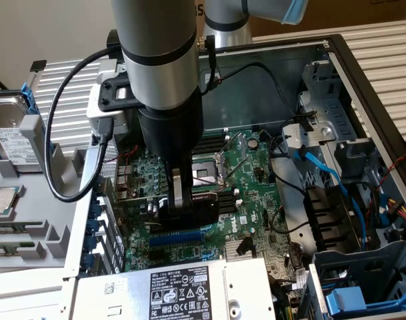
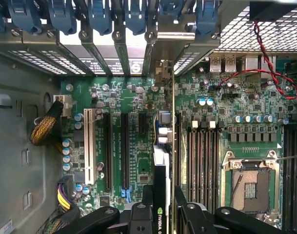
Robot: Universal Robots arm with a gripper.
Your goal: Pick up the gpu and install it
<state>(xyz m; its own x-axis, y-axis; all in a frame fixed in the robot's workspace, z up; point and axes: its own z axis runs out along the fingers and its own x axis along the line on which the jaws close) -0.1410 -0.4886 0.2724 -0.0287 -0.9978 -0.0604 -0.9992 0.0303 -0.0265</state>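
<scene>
My pincer (image 1: 188, 203) was clamped on the gpu (image 2: 161, 175), held edge-on over the motherboard (image 1: 256, 175), between the memory slots (image 2: 202, 156) and the expansion slots (image 2: 125, 151).

The arm (image 1: 161, 80) runs off the top edge and covers the middle of the motherboard (image 1: 256, 180). The gpu (image 2: 161, 180) stands edge-on, so its faces are unseen, and its near end is cut off at the picture's edge between the fingers of the tool (image 2: 163, 192). Print on the power supply label (image 1: 179, 291) is too small to read.
</scene>
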